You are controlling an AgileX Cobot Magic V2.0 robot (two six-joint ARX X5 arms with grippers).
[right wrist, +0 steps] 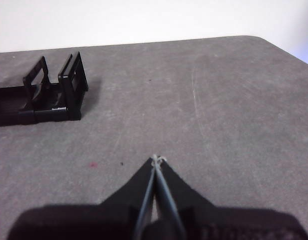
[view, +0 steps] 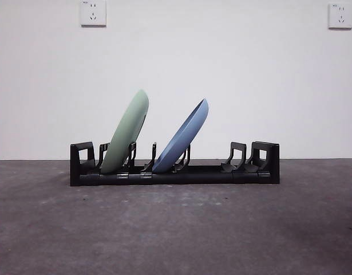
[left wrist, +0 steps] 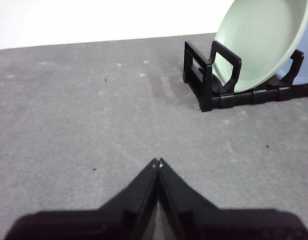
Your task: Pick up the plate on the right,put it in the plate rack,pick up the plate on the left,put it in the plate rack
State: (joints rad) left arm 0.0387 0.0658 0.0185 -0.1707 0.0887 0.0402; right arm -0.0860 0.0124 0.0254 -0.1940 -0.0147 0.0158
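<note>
We see green plate cut by left wrist frame edge; blue plate mostly hidden behind it; plate rack cropped in right wrist view.

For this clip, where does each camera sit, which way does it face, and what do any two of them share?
Front view: low at table height, looking level at the plate rack holding the green plate and blue plate; no arm shows.
Left wrist view: on the left arm, facing the rack's green-plate end; left gripper fingers shut.
Right wrist view: on the right arm, facing the rack's empty end; right gripper fingers shut.
Shared: all three show the rack.
</note>
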